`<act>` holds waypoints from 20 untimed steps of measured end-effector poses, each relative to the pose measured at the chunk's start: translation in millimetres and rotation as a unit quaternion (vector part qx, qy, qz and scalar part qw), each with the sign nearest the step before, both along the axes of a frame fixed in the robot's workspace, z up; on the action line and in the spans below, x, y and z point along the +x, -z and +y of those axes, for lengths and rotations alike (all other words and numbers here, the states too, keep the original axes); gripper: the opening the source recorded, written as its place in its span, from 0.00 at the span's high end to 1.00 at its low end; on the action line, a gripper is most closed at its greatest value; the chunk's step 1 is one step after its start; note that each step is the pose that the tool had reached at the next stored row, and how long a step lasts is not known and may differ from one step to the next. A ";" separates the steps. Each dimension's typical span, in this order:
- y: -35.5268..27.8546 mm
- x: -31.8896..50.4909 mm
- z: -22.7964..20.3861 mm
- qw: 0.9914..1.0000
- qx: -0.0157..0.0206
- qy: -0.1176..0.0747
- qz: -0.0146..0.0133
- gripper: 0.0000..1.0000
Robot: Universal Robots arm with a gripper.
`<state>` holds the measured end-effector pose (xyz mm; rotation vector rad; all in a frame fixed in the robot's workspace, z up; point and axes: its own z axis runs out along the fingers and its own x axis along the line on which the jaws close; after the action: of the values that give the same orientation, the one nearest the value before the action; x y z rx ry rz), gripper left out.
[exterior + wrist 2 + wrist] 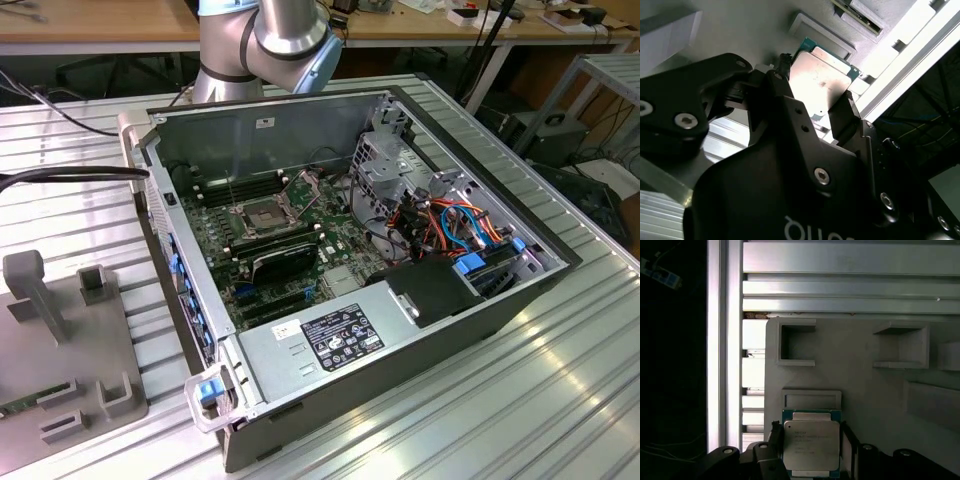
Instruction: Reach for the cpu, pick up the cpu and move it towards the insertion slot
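The cpu [811, 445] is a thin square chip with a dull silver face on a green edge. In both wrist views it sits between my gripper's [811, 452] black fingers [775, 440], which press its two opposite sides. My gripper [815, 97] is shut on the cpu [822, 80], above a grey fixture plate [860, 380]. In the exterior view the insertion slot [262, 213] lies on the motherboard inside the open computer case, with a silver frame, a dark centre and its lid tipped up. My arm [270, 35] rises behind the case's far wall.
The grey plate has several raised square pockets [797, 342]. Beside it run aluminium table slats [850, 285] and a bright rail [722, 340]. Inside the case [180, 290] are a black expansion card [285, 262], a drive cage [385, 165] and cables [440, 225]. The same grey fixture [60, 330] shows at the exterior view's left.
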<state>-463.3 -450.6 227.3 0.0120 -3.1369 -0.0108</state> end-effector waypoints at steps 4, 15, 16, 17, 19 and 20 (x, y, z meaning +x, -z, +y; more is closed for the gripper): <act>-1.1 0.0 0.0 1.000 0.000 0.000 0.000 0.45; -7.4 0.0 0.0 1.000 0.000 0.000 0.000 0.45; -7.6 0.0 0.0 1.000 0.000 0.000 0.000 0.45; -7.9 0.0 0.0 1.000 0.000 0.000 0.001 0.45; -8.7 0.0 0.0 1.000 0.000 0.000 0.000 0.45; -9.1 0.0 0.0 1.000 0.000 0.000 0.000 0.45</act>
<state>-463.3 -450.6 236.4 0.0120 -3.1359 -0.0107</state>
